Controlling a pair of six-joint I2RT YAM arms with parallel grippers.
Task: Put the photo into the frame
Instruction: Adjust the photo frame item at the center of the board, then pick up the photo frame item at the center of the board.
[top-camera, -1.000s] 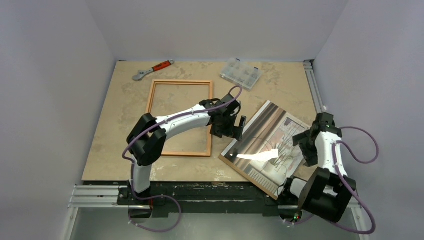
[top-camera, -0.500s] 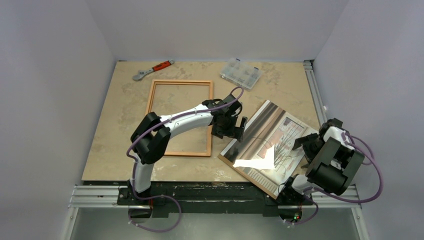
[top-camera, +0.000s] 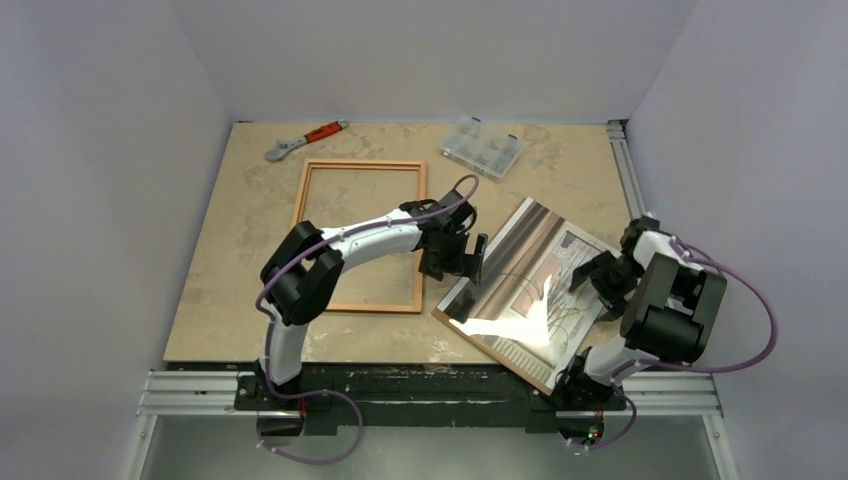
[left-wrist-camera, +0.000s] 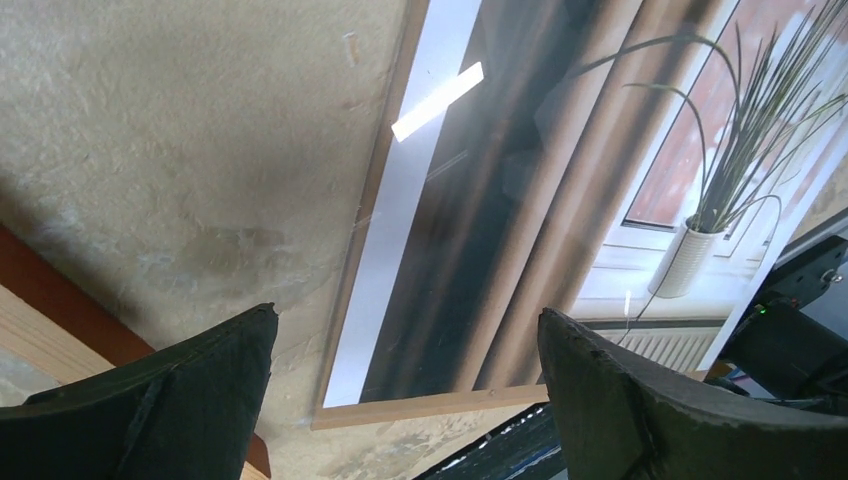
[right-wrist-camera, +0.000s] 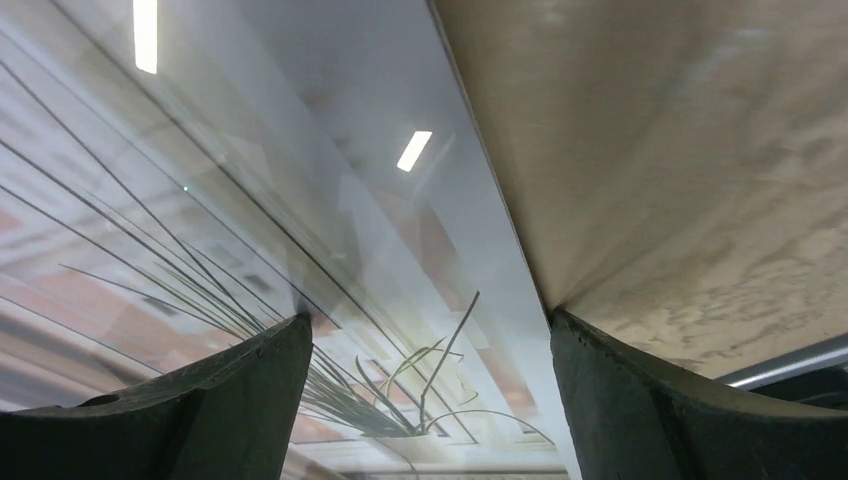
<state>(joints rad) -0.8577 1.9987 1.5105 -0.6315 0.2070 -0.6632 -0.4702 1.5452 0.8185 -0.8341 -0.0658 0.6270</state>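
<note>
The photo (top-camera: 525, 285), a glossy print of a potted grassy plant, lies face up and askew on a brown backing board (top-camera: 497, 350) at the table's right front. The frame (top-camera: 360, 236) lies flat to its left, showing light wood. My left gripper (top-camera: 466, 258) is open and empty above the photo's left edge. In the left wrist view the photo (left-wrist-camera: 560, 200), the board's edge (left-wrist-camera: 480, 403) and a frame corner (left-wrist-camera: 60, 325) show beyond the gripper (left-wrist-camera: 405, 395). My right gripper (top-camera: 598, 274) is open and straddles the photo's right edge (right-wrist-camera: 470, 150), with one finger (right-wrist-camera: 200, 410) over the print.
A wrench with a red handle (top-camera: 305, 140) and a clear plastic parts box (top-camera: 483, 146) lie at the back of the table. A metal rail (top-camera: 627, 180) runs along the table's right edge. Walls stand close on three sides.
My right arm has folded down and brought its open gripper left onto the photo's right edge. The photo and board have slid slightly left. The left gripper has shifted slightly left.
</note>
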